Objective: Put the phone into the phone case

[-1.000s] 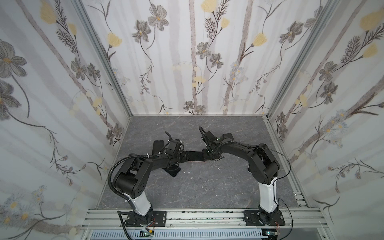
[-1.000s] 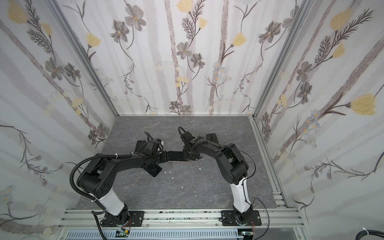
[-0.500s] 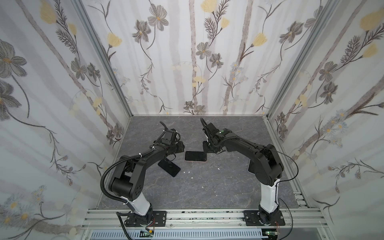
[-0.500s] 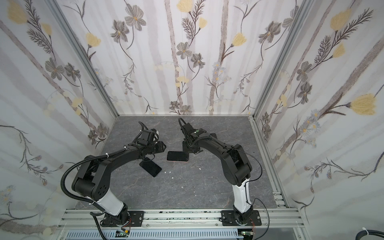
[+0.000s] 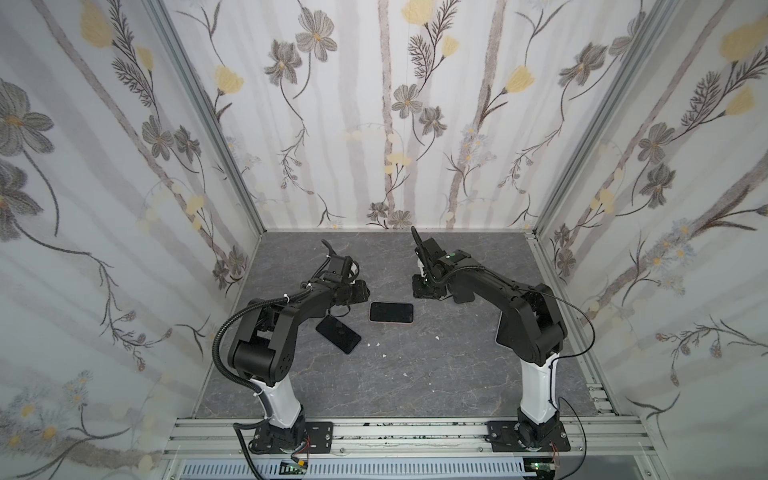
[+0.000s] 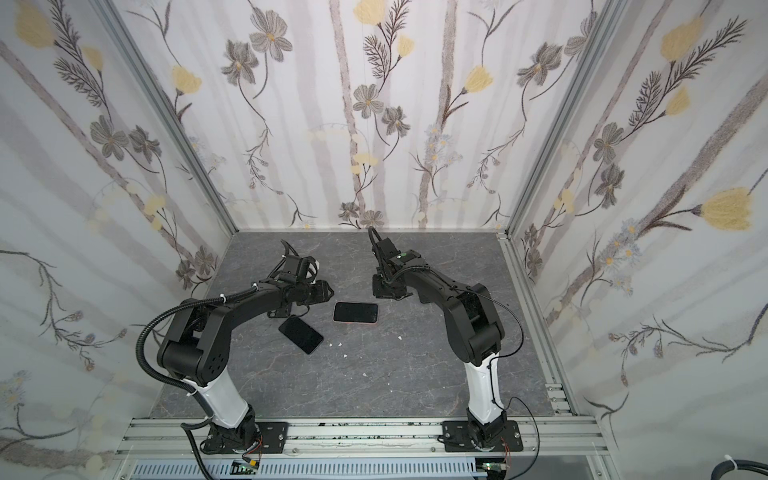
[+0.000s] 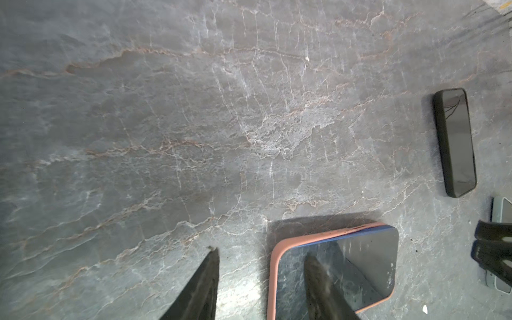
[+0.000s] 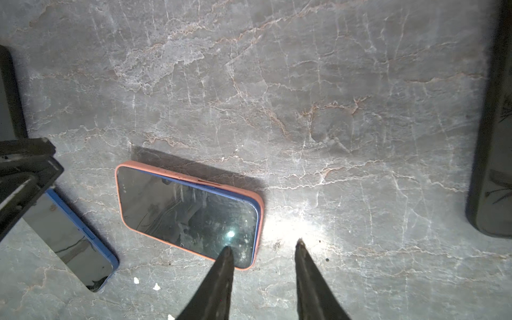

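- Phone [image 5: 391, 312] lies flat and screen-up on the bench [image 5: 415, 374], inside the salmon phone case [image 7: 273, 277], between the 2 arms in both top views.
- Its long axis runs across the bench from arm to arm, so each short end faces 1 set of fingers; neither arm looks clearly nearer.
- Left fingers [image 7: 203, 288] are spread and empty; they hang over 1 short end, 1 tip above the glass and the other above bare bench.
- Right fingers [image 8: 221, 282] are also spread and empty, at the opposite end, with 1 tip over a screen corner.
- A blue frame edge shows inside the rim along 1 long side. That side may sit slightly proud, so I judge a downward press likelier than a grasp.
- Glass is glossy and smudged with rounded corners; the rim looks matte and soft; the bench is veined grey stone pattern.
- Another blue phone [image 5: 337, 333] lies diagonally by the left arm; a black glossy slab [image 7: 455, 144] lies apart.
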Controlling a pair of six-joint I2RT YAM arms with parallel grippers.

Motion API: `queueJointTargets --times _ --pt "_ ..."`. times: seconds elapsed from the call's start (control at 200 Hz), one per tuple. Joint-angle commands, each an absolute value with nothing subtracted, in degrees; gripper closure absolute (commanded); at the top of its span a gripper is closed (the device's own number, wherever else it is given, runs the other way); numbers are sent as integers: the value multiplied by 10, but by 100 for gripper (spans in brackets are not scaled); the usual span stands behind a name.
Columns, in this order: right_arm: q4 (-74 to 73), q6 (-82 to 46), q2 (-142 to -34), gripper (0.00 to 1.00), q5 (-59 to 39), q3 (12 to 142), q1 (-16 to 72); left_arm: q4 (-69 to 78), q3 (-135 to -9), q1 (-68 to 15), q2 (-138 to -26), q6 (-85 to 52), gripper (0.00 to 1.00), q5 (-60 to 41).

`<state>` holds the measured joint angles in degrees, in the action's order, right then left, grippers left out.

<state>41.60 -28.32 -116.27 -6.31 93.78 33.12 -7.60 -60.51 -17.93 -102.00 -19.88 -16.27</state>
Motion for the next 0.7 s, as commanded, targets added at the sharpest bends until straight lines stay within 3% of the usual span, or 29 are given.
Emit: queueJointTargets --times 0.0,0.694 --pt "410 -273 -1176 63 -101 944 327 -71 -609 -177 -1036 -199 51 -190" --pt "404 -266 -1239 61 -141 964 323 -63 -612 -176 -1083 -216 54 -226"
